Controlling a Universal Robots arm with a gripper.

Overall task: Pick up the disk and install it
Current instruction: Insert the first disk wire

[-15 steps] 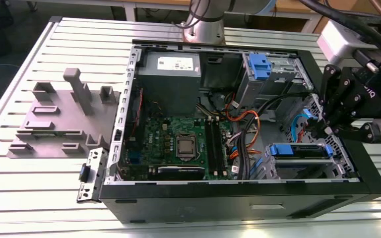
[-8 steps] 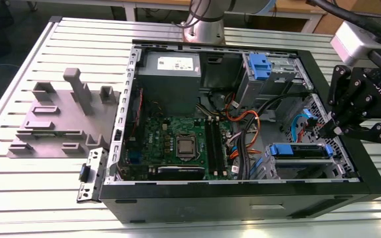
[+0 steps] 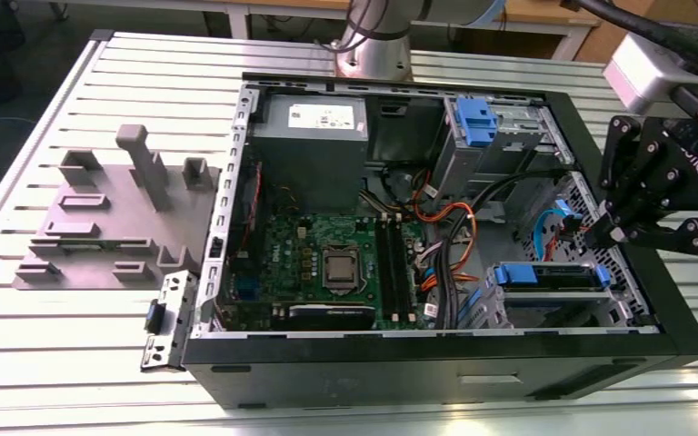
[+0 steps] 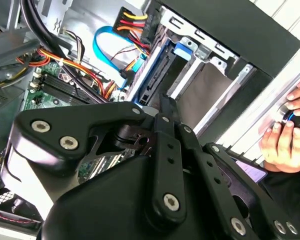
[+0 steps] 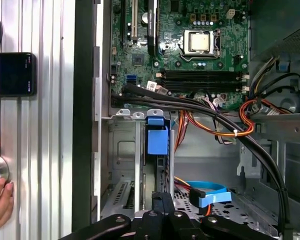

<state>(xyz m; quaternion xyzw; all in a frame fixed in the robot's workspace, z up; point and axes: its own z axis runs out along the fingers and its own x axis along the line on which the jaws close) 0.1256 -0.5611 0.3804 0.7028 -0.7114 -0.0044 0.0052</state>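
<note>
The disk (image 3: 549,275) sits in the drive cage at the front corner of the open computer case (image 3: 446,363), on the exterior view's right. Its blue carrier frame faces up. In the first wrist view the disk (image 5: 157,139) stands edge-on in its slot. In the second wrist view the blue edge of the disk (image 4: 151,75) runs along the metal bay. My black gripper (image 3: 596,236) hangs just above that cage. Its fingers are shut together with nothing between them, and their tips point at the disk in both wrist views (image 4: 165,102) (image 5: 162,199).
Black, orange and blue cables (image 5: 215,117) cross the case beside the bay, next to the motherboard (image 3: 324,263). A grey fixture plate (image 3: 106,227) lies on the slatted table at the exterior view's left. A person's hand (image 4: 287,130) rests on the table by a phone (image 5: 12,74).
</note>
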